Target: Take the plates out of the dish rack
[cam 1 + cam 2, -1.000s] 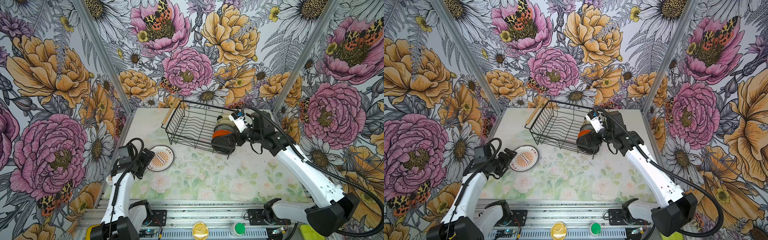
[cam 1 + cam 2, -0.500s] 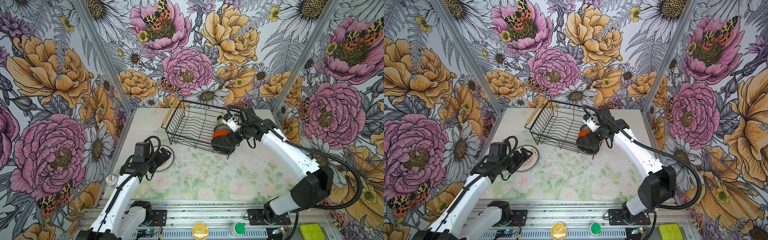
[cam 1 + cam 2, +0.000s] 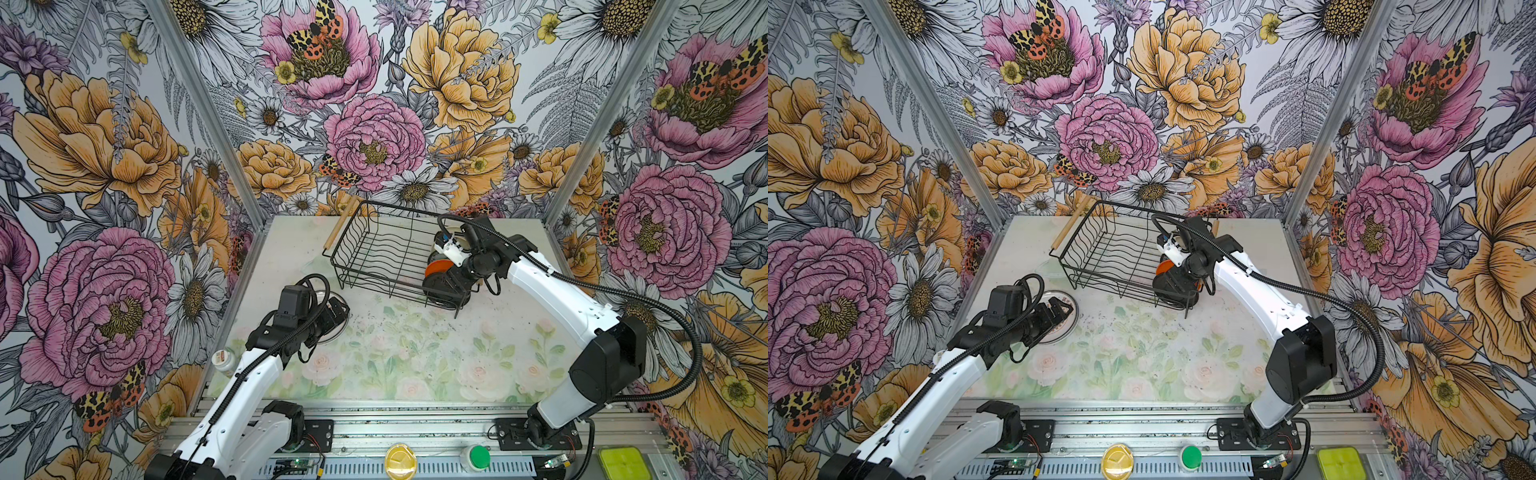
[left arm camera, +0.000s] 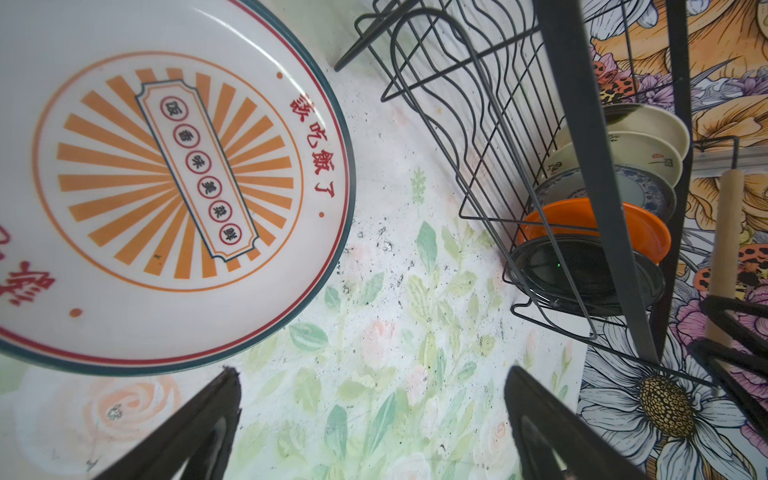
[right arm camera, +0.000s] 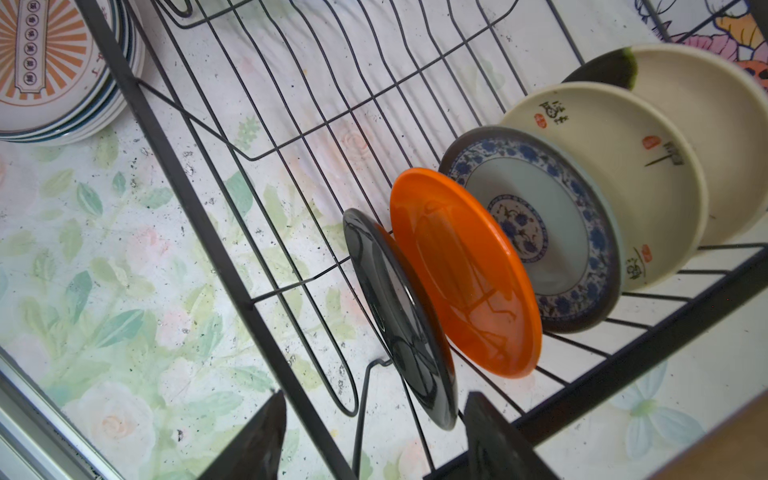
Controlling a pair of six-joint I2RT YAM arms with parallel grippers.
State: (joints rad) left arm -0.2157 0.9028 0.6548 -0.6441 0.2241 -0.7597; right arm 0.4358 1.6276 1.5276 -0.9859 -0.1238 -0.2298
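Both top views: my left gripper (image 3: 338,309) hangs over the stacked plates (image 3: 1070,326), and my right gripper (image 3: 448,286) is down at the near end of the dish rack (image 3: 374,249).

Left wrist: fingers (image 4: 199,428) spread wide, sunburst plate (image 4: 166,174) just beyond them.

Right wrist: fingers (image 5: 257,440) partway apart, black plate (image 5: 399,324) standing between them, not pinched. The orange plate (image 5: 465,274) is right behind it.

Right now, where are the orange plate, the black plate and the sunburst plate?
orange plate (image 5: 465,274): right wrist view, middle of its glossy face.
black plate (image 5: 397,320): right wrist view, middle of its face.
sunburst plate (image 4: 178,166): left wrist view, its printed centre.
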